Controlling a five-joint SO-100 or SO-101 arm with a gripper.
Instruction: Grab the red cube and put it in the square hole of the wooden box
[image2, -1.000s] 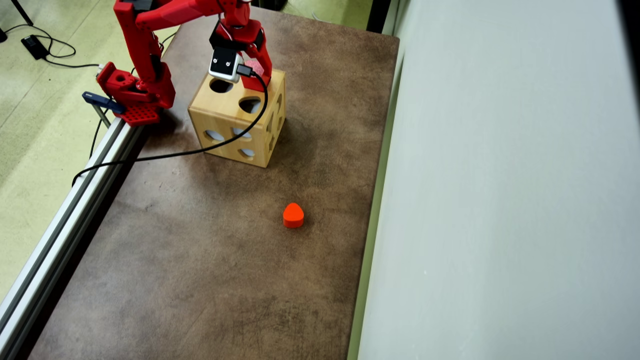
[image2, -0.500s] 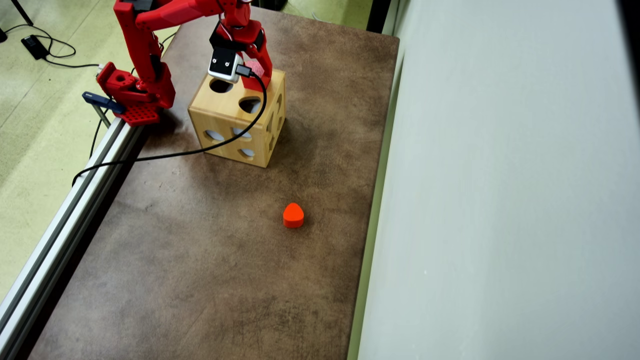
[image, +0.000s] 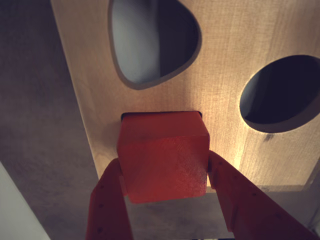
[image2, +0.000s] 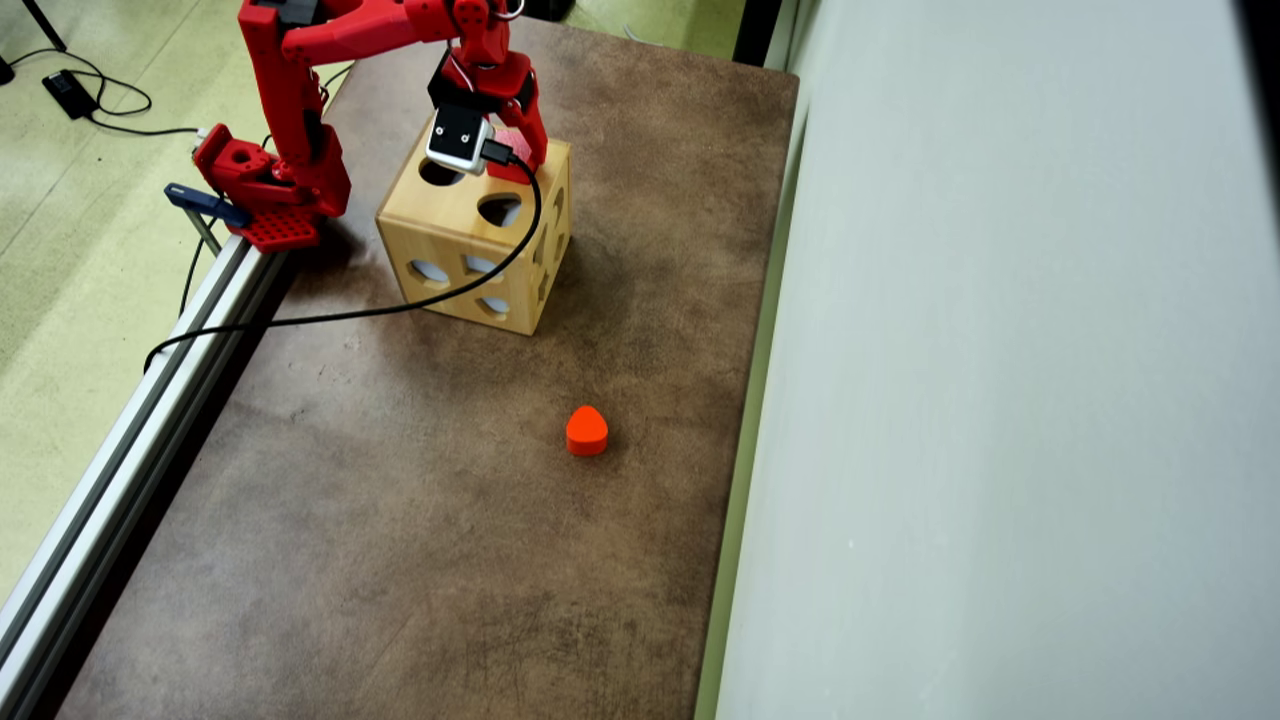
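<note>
In the wrist view my gripper (image: 165, 167) is shut on the red cube (image: 162, 150), with one red finger on each side of it. The cube sits right over the square hole (image: 199, 114) in the top face of the wooden box (image: 235, 40). Only a thin dark rim of the hole shows round the cube's far edge. In the overhead view the gripper (image2: 518, 152) stands over the far right corner of the box (image2: 450, 235). A bit of the cube (image2: 515, 143) shows beside the wrist camera.
The same face has a teardrop hole (image: 150, 40) and a round hole (image: 282, 92). An orange-red heart-like block (image2: 586, 431) lies on the brown table, nearer than the box. A pale wall (image2: 1000, 400) runs along the right; a metal rail (image2: 130, 430) along the left.
</note>
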